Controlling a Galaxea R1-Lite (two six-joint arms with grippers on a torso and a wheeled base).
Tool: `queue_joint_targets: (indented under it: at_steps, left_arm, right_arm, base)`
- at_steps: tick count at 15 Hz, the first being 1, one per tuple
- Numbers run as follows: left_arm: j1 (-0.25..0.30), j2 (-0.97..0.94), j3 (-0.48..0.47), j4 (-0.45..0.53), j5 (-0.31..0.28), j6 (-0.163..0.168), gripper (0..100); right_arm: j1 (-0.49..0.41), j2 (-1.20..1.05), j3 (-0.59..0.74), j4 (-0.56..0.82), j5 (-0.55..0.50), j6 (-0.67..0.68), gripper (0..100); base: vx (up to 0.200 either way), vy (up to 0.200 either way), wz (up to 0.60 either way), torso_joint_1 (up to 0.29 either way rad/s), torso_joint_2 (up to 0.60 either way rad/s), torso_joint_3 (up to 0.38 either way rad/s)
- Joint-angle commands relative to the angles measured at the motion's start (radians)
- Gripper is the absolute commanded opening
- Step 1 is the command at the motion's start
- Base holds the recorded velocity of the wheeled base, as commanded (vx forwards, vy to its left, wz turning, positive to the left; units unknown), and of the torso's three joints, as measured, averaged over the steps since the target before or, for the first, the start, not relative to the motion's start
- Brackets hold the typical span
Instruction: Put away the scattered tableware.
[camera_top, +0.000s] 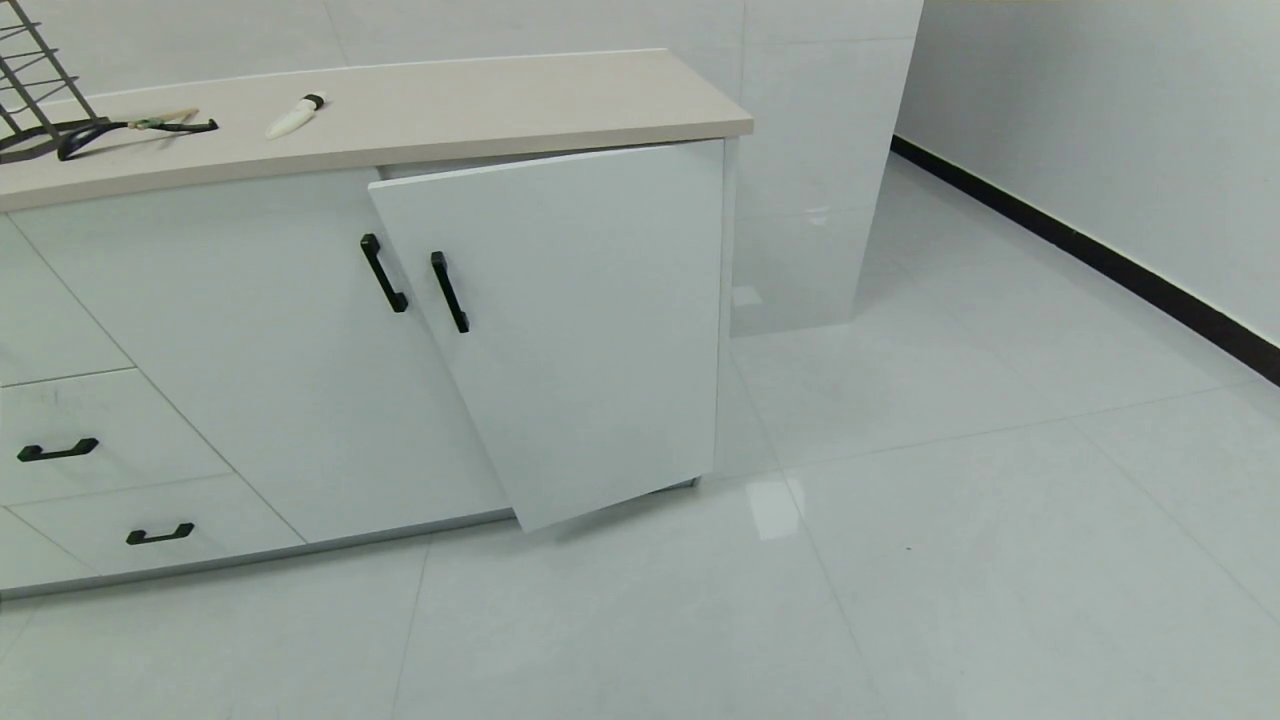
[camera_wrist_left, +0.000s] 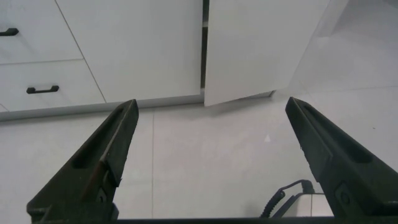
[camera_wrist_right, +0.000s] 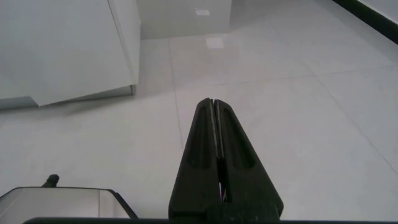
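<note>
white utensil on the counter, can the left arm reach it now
Probably not from here: the open left pincer sits well above the floor, facing the cabinet base, while the white utensil lies up on the countertop.

The room is bright and evenly lit from overhead; the glossy floor (camera_top: 1000, 520) throws back pale square patches of glare, one just by the foot of the open cabinet door (camera_top: 580, 330), others farther off near the tiled wall (camera_top: 815, 170), which shines faintly too; beneath the door lies only a thin, soft shadow; the white utensil (camera_top: 295, 116) on the countertop (camera_top: 480, 100) casts a faint one; in the head view the counter's front edge bows slightly toward the side.
</note>
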Motion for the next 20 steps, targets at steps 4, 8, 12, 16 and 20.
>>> queue_joint_targets:
  at_steps: [4, 8, 12, 16, 20]
  left_arm:
    - [0.0, 0.001, 0.0, 0.001, 0.0, 0.005, 100]
    - [0.0, 0.001, 0.0, 0.003, 0.0, 0.048, 100]
    - [0.0, 0.001, 0.0, 0.003, 0.0, 0.036, 100]
    - [0.0, 0.001, 0.0, 0.003, 0.002, 0.037, 100]
    - [0.0, 0.001, 0.0, 0.003, 0.002, 0.04, 100]
  right_arm:
    - [0.0, 0.001, 0.0, 0.002, -0.002, 0.0, 0]
    - [0.0, 0.001, 0.0, 0.002, -0.001, 0.002, 0]
    - [0.0, 0.001, 0.0, 0.002, -0.002, 0.002, 0]
    - [0.0, 0.001, 0.0, 0.002, -0.004, 0.005, 0]
    - [0.0, 0.001, 0.0, 0.002, -0.004, 0.008, 0]
  base:
    - [0.2, 0.2, 0.0, 0.004, 0.0, 0.007]
    - [0.0, 0.2, 0.0, 0.001, 0.0, 0.005]
    - [0.0, 0.2, 0.0, 0.007, 0.01, 0.001]
    - [0.0, 0.2, 0.0, 0.001, 0.0, 0.004]
    - [0.0, 0.2, 0.0, 0.001, 0.0, -0.001]
